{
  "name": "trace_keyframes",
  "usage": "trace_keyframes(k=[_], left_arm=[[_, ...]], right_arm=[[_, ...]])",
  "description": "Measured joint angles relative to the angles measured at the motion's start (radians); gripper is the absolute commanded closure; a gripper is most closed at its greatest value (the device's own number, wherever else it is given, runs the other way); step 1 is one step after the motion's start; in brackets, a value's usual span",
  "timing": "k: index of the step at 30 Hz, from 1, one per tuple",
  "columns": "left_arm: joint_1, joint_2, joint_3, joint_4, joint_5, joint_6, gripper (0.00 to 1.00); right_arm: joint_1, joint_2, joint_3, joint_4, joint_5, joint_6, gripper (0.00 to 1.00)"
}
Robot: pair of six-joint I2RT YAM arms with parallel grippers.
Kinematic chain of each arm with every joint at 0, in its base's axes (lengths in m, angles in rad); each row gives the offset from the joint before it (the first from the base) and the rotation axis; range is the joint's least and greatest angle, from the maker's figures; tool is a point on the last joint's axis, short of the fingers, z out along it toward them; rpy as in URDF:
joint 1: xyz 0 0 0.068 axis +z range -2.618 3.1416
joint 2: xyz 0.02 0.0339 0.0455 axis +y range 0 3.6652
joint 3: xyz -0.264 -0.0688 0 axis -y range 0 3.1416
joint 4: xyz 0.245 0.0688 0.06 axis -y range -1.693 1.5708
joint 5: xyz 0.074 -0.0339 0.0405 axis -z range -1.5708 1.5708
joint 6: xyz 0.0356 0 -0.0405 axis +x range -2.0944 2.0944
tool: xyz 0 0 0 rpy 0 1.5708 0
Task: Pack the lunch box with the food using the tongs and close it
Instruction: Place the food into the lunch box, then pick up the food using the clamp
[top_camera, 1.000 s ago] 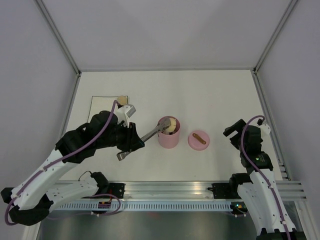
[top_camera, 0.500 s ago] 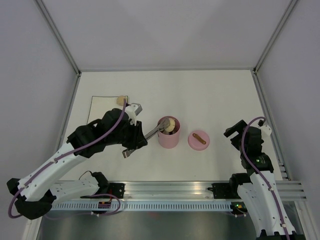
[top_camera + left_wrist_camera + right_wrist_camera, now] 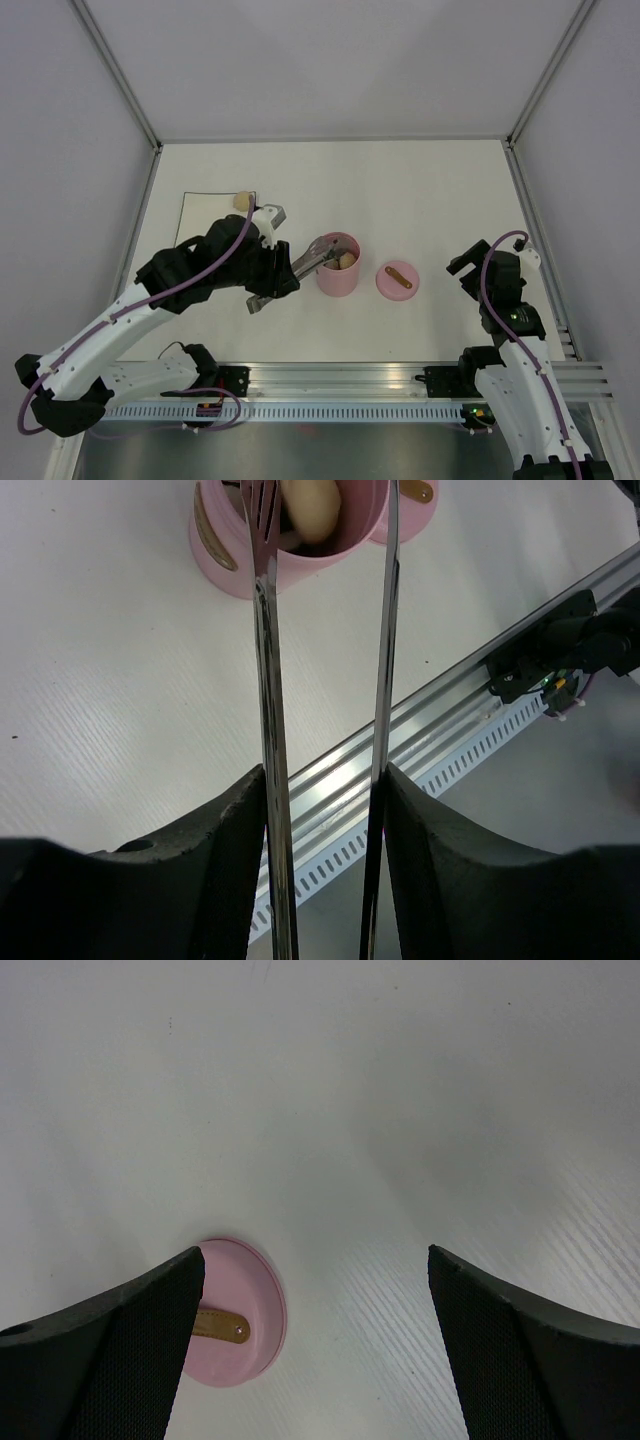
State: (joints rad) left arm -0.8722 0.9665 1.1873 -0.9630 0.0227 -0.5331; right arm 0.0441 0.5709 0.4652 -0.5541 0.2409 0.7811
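The pink lunch box (image 3: pixel 337 274) (image 3: pixel 250 575) stands upright and uncovered at mid table. A beige ball of food (image 3: pixel 346 261) (image 3: pixel 310 510) lies inside it. My left gripper (image 3: pixel 279 277) (image 3: pixel 325 775) is half open on the silver tongs (image 3: pixel 305 261) (image 3: pixel 268 680), one finger against each arm. The tongs' arms stand spread, their tips over the box's mouth with nothing between them. Another beige ball (image 3: pixel 241 200) rests at the far left. The pink lid (image 3: pixel 397 281) (image 3: pixel 235 1310) (image 3: pixel 412 518) with its brown strap lies right of the box. My right gripper (image 3: pixel 466 265) (image 3: pixel 315 1255) hangs open, empty, right of the lid.
A thin black outlined rectangle (image 3: pixel 185 215) marks the table at the left, with the loose ball at its far corner. The metal rail (image 3: pixel 330 375) (image 3: pixel 440 690) runs along the near edge. White walls enclose the table on three sides.
The tongs' arms have sprung apart and the beige ball has dropped from their tips into the lunch box. The left arm shifted slightly. The right arm has not moved.
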Motion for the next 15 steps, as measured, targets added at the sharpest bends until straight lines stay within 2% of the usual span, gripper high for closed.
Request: trace_keyframes(k=[6,12,14,15], left_arm=[[-0.001,0.009,0.06,0.0,-0.028,0.003,0.45],[0.016,0.015,0.166,-0.039,-0.206,0.011,0.38],[0.083,0.026,0.193,-0.036,-0.248,0.025,0.38],[0.152,0.032,0.193,-0.024,-0.247,0.034,0.38]], right_arm=[[0.0,0.005,0.0,0.002,0.0,0.0,0.02],[0.0,0.019,0.0,0.023,-0.007,-0.004,0.02],[0.0,0.028,0.0,0.027,-0.012,-0.01,0.02],[0.0,0.033,0.0,0.031,-0.019,-0.012,0.02]])
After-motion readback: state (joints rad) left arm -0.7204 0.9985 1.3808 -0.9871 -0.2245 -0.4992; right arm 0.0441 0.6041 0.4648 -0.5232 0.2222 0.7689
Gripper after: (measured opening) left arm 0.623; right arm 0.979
